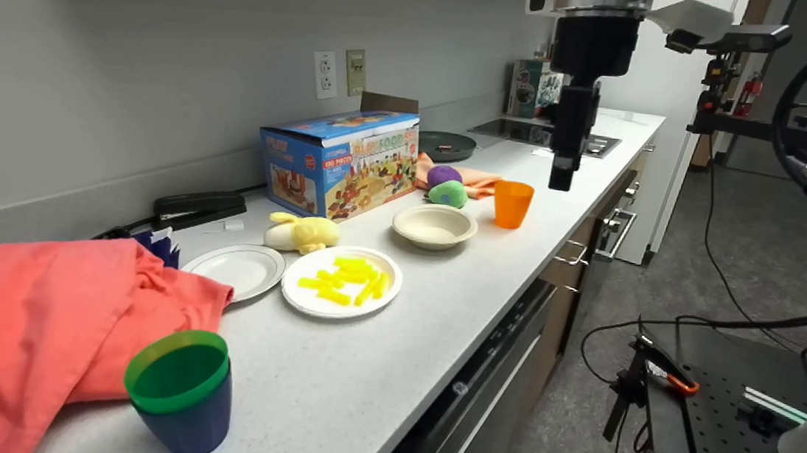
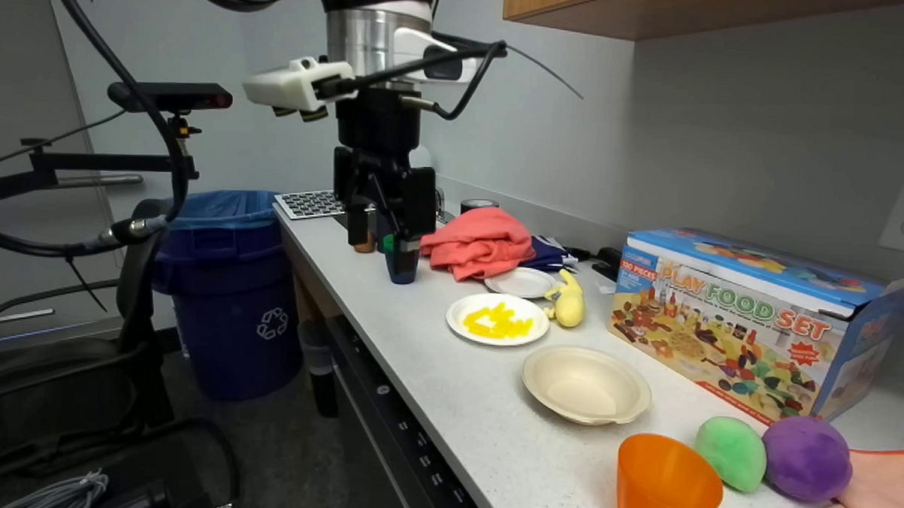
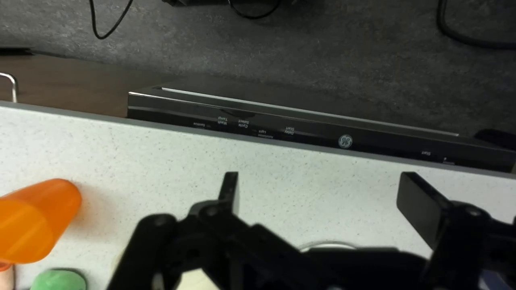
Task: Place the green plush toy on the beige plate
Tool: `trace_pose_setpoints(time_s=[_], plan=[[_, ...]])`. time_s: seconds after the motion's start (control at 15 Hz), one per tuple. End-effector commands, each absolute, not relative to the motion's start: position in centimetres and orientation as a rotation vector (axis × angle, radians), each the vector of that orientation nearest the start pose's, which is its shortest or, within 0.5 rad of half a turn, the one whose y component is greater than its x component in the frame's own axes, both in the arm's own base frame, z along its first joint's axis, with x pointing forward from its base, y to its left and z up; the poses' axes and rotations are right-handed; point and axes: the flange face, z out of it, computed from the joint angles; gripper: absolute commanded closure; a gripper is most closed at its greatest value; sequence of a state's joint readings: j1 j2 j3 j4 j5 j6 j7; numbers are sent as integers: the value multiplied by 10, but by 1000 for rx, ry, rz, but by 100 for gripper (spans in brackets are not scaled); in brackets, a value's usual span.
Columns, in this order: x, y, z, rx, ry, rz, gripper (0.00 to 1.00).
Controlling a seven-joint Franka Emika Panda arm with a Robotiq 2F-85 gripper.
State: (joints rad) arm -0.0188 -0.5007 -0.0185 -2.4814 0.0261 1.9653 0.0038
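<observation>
The green plush toy [image 1: 449, 194] lies on the counter against a purple plush toy. It also shows in an exterior view [image 2: 731, 452] and at the bottom left of the wrist view [image 3: 58, 280]. The beige plate [image 1: 435, 228], bowl-like and empty, sits close to the green toy. It also shows in an exterior view [image 2: 586, 385] and is mostly hidden behind the gripper in the wrist view [image 3: 196, 280]. My gripper [image 3: 320, 193] is open and empty, fingers pointing down, well above the counter near its front edge. It also shows in both exterior views [image 1: 562, 177] [image 2: 382, 240].
An orange cup [image 2: 666, 483] stands beside the green toy, and the purple toy [image 2: 806, 458] touches the green one. A white plate [image 1: 293, 291] holds yellow pieces, with a yellow plush toy [image 1: 306, 233] behind. A food-set box [image 1: 343, 165] stands by the wall. Stacked cups [image 1: 183, 398] stand by a coral cloth.
</observation>
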Motion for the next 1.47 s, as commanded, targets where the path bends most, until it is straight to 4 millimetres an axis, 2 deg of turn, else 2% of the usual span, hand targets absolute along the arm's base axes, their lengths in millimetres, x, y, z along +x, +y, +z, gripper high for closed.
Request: trace_pose_setpoints(time_s=[0.0, 0.4, 0.6, 0.67, 0.73, 0.87, 1.13, 1.4], plan=[[427, -37, 455, -3108, 237, -14, 0], [481, -86, 441, -3138, 513, -132, 0], [499, -104, 439, -3135, 657, -152, 0], [501, -103, 440, -3127, 675, -138, 0], [488, -98, 436, -3124, 610, -136, 0], [495, -101, 435, -3118, 643, -137, 0], [497, -101, 435, -3116, 651, -138, 0], [500, -115, 422, -3130, 620, -125, 0]])
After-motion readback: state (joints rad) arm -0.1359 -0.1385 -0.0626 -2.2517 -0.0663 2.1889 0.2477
